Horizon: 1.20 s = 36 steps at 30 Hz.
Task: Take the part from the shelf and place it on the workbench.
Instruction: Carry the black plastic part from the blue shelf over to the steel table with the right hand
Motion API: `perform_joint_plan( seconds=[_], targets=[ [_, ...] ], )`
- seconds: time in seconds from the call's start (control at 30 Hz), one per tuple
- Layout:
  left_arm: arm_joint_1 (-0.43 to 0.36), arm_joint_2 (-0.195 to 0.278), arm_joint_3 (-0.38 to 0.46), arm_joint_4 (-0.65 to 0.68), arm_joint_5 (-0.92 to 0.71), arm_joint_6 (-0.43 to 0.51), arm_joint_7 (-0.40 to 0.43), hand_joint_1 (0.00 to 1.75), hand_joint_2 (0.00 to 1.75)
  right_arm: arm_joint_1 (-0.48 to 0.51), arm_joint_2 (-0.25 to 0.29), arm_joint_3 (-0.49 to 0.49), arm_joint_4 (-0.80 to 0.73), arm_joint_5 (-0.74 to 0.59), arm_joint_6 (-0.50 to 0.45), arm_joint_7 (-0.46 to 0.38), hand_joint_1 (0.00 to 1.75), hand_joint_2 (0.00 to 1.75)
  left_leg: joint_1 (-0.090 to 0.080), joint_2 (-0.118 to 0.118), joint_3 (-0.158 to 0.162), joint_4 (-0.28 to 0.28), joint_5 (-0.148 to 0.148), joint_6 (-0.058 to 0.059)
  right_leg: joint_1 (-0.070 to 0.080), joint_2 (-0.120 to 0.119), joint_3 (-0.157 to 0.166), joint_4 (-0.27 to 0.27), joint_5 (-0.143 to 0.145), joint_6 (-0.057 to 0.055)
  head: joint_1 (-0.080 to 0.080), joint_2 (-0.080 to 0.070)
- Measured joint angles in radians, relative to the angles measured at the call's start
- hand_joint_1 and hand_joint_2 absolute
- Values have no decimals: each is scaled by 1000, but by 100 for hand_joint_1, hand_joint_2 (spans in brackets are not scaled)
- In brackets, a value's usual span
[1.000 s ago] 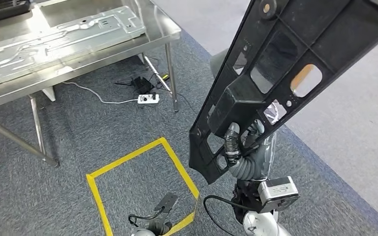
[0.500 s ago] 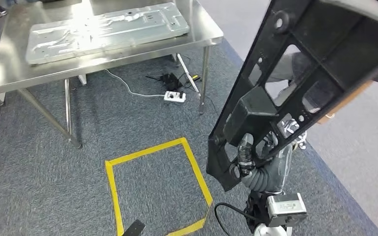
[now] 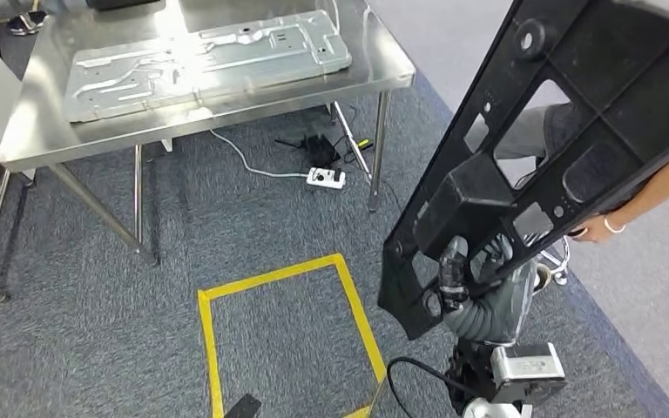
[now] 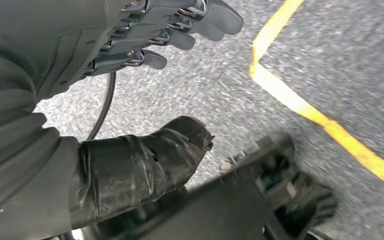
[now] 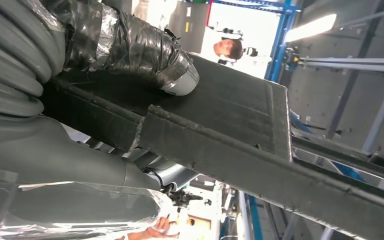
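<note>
**Between shelf and tabletop: part in hand, not yet set down**

Out over the grey carpet, well short of the workbench, is where I have the load right now. From the head view I judge the first half of the job done: the long black moulded plastic panel with cut-out windows (image 3: 566,131) is off the shelf and up in the air, slanting from low near the robot's body to high at the picture's upper right. What remains is the approach and the set-down. The stainless steel tabletop (image 3: 43,139) stands across the floor, beyond the yellow tape rectangle (image 3: 287,331), and already carries a flat, ribbed, silver pressed-metal sheet (image 3: 209,61), so I would need to pick a bare patch of steel or lay the panel over the sheet.

My right robot hand (image 3: 462,270) is wrapped around the panel's lower end. In the right wrist view its taped thumb (image 5: 130,45) presses flat on the panel's dark face while the fingers (image 5: 70,205) curl under the rib, so I read it as a firm clamp on the part, carrying it alone.

My left robot hand (image 4: 145,55) hangs low over the carpet, fingers spread apart from the thumb, holding nothing and touching nothing.

A person's hand (image 3: 605,228) shows just past the panel's lower right edge; I would keep the swing away from it.
</note>
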<state>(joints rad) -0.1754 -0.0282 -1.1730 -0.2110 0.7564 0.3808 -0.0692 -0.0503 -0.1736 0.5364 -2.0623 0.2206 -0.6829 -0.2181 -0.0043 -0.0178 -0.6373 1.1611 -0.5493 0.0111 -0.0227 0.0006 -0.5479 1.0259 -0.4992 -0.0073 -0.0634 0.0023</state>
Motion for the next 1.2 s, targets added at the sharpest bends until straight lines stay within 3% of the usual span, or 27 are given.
perform_joint_plan(
  seconds=[0.07, 0.1, 0.13, 0.2, 0.23, 0.27, 0.33, 0.37, 0.4, 0.43, 0.47, 0.5, 0.53, 0.57, 0.63, 0.67, 0.7, 0.77, 0.8, 0.83, 0.9, 0.97, 1.0, 1.07, 1.13, 1.17, 1.2],
  targets=[
    [5, 4, 0, 0, -1, -8, -2, 0, 175, 1, 0, 0, -2, -1, 0, -1, 175, 175, 6, 4, -92, 115, -15, -8, 0, -4, 32, -9, -21, 0, -1, 0],
    [8, 5, 0, 0, 0, -10, -2, 0, 175, 2, 0, 0, -2, -2, 0, -1, 175, 175, 8, 6, -126, 136, 4, -10, 0, -4, 51, -13, -34, 1, -2, 0],
    [11, 6, 0, 0, 0, -11, -3, 0, 175, 2, 0, 0, -2, -2, 0, -1, 175, 175, 10, 8, -143, 119, 46, -10, 0, -4, 72, -17, -48, 3, -2, 0],
    [17, 8, 0, 0, 0, -13, -3, 0, 175, 4, 0, 0, -2, -2, 0, -1, 175, 175, 12, 12, -130, 2, 163, -4, -1, -3, 119, -31, -78, 9, -1, 0],
    [19, 10, 0, 0, 1, -14, -3, 0, 175, 4, 0, 0, -2, -2, 0, 0, 175, 175, 8, 15, -114, -46, 201, 1, -2, -3, 138, -41, -90, 13, 2, 0],
    [21, 12, 0, 0, 1, -14, -3, 0, 175, 5, -1, 0, -3, -3, 0, 0, 175, 175, 3, 17, -97, -82, 216, 8, -3, -2, 154, -54, -99, 20, 3, 0],
    [22, 14, 0, 0, 1, -14, -2, 0, 175, 7, -1, 0, -5, -5, 0, 3, 175, 175, -10, 18, -65, -107, 180, 23, -5, -2, 182, -70, -106, 37, 5, 0],
    [20, 16, 0, 0, 1, -14, -2, 0, 175, 7, -2, 0, -7, -6, 0, 5, 175, 175, -12, 15, -47, -122, 159, 31, -7, -1, 187, -54, -95, 45, 4, 0],
    [18, 18, 0, 0, 1, -14, -2, 0, 175, 6, -3, 0, -9, -7, 0, 7, 175, 175, -12, 12, -25, -135, 140, 37, -8, -2, 171, -8, -71, 50, 5, 0],
    [16, 20, 0, 0, 1, -14, -3, 0, 175, 5, -5, 0, -10, -7, 0, 8, 175, 175, -9, 9, -4, -145, 126, 43, -8, -2, 132, 61, -40, 54, 8, 0],
    [15, 21, 0, 0, 1, -13, -3, 0, 175, 5, -6, 0, -12, -7, 0, 8, 175, 175, -6, 6, 22, -155, 113, 48, -8, -2, 76, 144, -16, 57, 12, 0],
    [17, 22, 0, 0, 1, -13, -3, 0, 175, 5, -8, 0, -12, -8, 0, 9, 175, 175, -4, 4, 48, -166, 99, 52, -8, -2, 13, 218, -13, 59, 18, 0],
    [18, 22, 0, 0, 2, -13, -3, 0, 175, 6, -9, 0, -12, -9, 0, 9, 175, 175, -3, 2, 73, -172, 84, 55, -7, -2, -43, 266, -32, 60, 22, 0],
    [20, 22, 0, 0, 3, -14, -3, 0, 175, 8, -11, 0, -12, -11, 0, 10, 175, 175, -2, -1, 100, -178, 68, 57, -5, -1, -93, 290, -74, 59, 25, 0],
    [25, 21, 0, 0, 4, -14, -3, 0, 175, 11, -14, 0, -12, -14, 0, 12, 175, 175, -2, -9, 158, -185, 30, 57, -1, -2, -163, 269, -157, 57, 26, 0],
    [27, 21, 0, 0, 4, -15, -3, 0, 175, 12, -16, 0, -13, -16, 0, 12, 175, 175, -1, -14, 190, -187, 8, 56, 2, -2, -187, 231, -165, 54, 26, 0],
    [28, 20, 0, 0, 4, -14, -4, 0, 175, 13, -18, 0, -12, -17, 0, 12, 175, 175, -1, -16, 216, -188, -14, 54, 6, -1, -200, 176, -121, 49, 27, 0],
    [31, 19, 0, 0, 5, -9, -5, 0, 175, 17, -21, 0, -12, -22, 0, 13, 175, 175, -5, -21, 260, -181, -57, 48, 14, 2, -213, 64, 73, 34, 30, 0],
    [32, 18, 0, 0, 5, -4, -5, 0, 175, 20, -22, 0, -12, -25, 0, 15, 175, 175, -7, -23, 273, -179, -77, 42, 16, 5, -214, 35, 153, 25, 29, 0],
    [32, 18, 0, 0, 4, 2, -6, 0, 175, 21, -23, 0, -13, -29, 0, 17, 175, 175, -8, -24, 282, -175, -88, 36, 18, 8, -214, 27, 195, 15, 28, 0],
    [27, 19, 0, 0, 2, 15, -7, 0, 175, 21, -25, 0, -16, -39, 0, 21, 175, 175, -7, -22, 256, -123, -66, 24, 17, 11, -206, 33, 184, -2, 25, 0],
    [20, 20, 0, 0, 0, 21, -6, 0, 175, 20, -25, 0, -18, -47, -1, 22, 175, 175, -5, -11, 175, 6, -15, 13, 12, 9, -185, 17, 168, -14, 24, 0],
    [19, 20, 0, 0, -1, 22, -6, 0, 175, 21, -25, 0, -18, -50, -1, 22, 175, 175, -2, -5, 129, 68, -14, 6, 9, 9, -172, 8, 160, -15, 22, 0],
    [19, 20, 0, 0, -1, 22, -5, 0, 175, 21, -25, 0, -18, -53, -1, 23, 175, 175, 7, 1, 56, 129, -85, -10, 5, 10, -143, 0, 141, -15, 21, 0],
    [20, 20, 0, 0, 0, 22, -4, 0, 175, 21, -25, 0, -18, -56, -1, 24, 175, 175, 14, 4, 21, 112, -152, -20, 0, 12, -117, 0, 120, -10, 21, 0],
    [20, 20, 0, 0, 0, 22, -4, 0, 175, 21, -25, 0, -18, -56, -1, 24, 175, 175, 17, 5, 18, 75, -143, -22, -2, 13, -105, 2, 109, -6, 20, 0],
    [20, 20, 0, 0, 0, 22, -4, 0, 175, 21, -25, 0, -18, -56, -1, 24, 175, 175, 20, 7, 24, 20, -100, -23, -4, 13, -93, 4, 99, -2, 20, 0]
  ],
)
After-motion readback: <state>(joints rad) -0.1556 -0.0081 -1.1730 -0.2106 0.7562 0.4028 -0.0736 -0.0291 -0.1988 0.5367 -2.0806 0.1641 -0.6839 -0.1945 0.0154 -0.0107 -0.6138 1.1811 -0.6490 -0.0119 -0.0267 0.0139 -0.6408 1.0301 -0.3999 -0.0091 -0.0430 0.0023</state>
